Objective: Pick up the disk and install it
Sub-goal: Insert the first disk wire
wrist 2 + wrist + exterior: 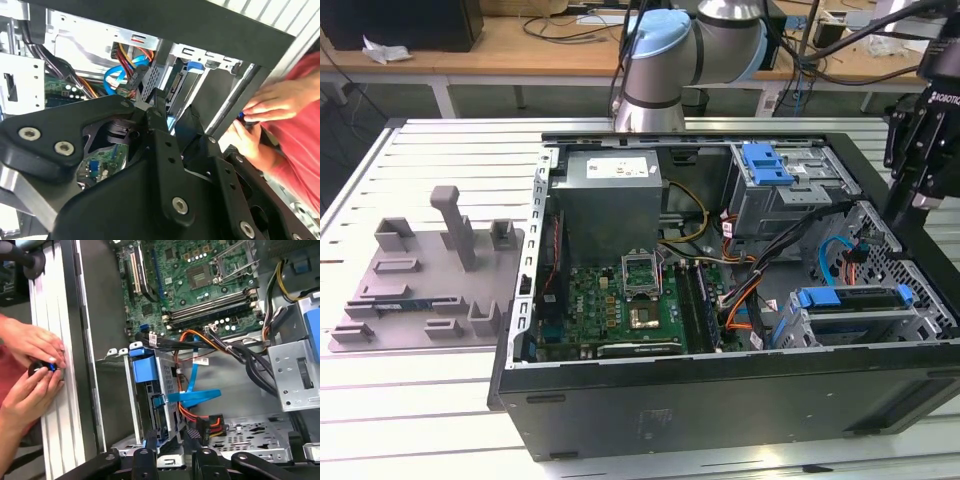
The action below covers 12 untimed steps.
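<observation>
On the slatted metal table [420, 160] lies a big black computer case [720, 410] on its side, with the side cover off, so I look straight into it. Behind the case rises the robot arm [665, 60], grey with pale blue caps, and it reaches over toward the exterior view's right. Beside the case, at the exterior view's left, a grey tray [420, 290] with moulded posts and slots rests on the table.

Inside the case I see the grey power supply [610, 195] at the back and the green main board [620, 305] in front of it. Near the far corner stands an upper drive cage [790, 200] with a loose blue bracket [765, 163] on top. The lower cage [860, 325] is in the near corner at the exterior view's right. The disk [845, 298] sits in this lower cage, and the blue end of its frame shows along the cage's top edge.

The hand [172, 437] hangs above the case wall at that same side, beyond the lower cage and apart from the disk. Its two dark fingers stand moderately apart and hold nothing. A flat blue cable [197, 396] runs just beside the cage. Outside the case wall, a person [25, 370] in red pinches a small dark and blue thing on the table.
</observation>
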Each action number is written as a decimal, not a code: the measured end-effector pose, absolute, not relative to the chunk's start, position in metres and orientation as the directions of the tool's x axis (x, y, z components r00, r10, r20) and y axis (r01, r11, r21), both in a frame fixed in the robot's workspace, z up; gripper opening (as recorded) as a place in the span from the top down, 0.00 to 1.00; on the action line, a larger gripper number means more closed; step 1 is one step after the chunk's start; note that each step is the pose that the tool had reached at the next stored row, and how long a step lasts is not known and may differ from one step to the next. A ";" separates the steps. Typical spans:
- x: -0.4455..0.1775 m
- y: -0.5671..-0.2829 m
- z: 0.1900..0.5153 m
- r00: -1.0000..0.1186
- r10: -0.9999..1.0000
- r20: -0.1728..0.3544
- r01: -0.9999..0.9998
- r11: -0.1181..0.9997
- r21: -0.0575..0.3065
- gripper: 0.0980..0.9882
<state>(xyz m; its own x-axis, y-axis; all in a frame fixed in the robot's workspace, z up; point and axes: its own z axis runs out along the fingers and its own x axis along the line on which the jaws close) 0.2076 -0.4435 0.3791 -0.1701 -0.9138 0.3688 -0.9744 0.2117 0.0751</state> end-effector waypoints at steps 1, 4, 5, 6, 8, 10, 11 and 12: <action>0.208 -0.442 0.379 -0.171 -0.911 0.375 -0.974 0.213 0.072 0.71; 0.208 -0.437 0.378 -0.176 -0.904 0.390 -0.974 0.216 0.061 0.71; 0.208 -0.436 0.378 -0.179 -0.902 0.393 -0.974 0.218 0.058 0.71; 0.208 -0.434 0.378 -0.183 -0.899 0.398 -0.974 0.222 0.053 0.71; 0.209 -0.433 0.376 -0.195 -0.896 0.400 -0.971 0.234 0.050 0.71; 0.209 -0.433 0.375 -0.211 -0.892 0.400 -0.967 0.250 0.049 0.71; 0.209 -0.433 0.374 -0.219 -0.890 0.400 -0.965 0.259 0.049 0.71; 0.209 -0.433 0.373 -0.231 -0.887 0.400 -0.961 0.272 0.048 0.71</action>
<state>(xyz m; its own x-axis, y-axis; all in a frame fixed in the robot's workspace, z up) 0.2088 -0.4326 0.3728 -0.2313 -0.8868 0.4000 -0.9610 0.2724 0.0483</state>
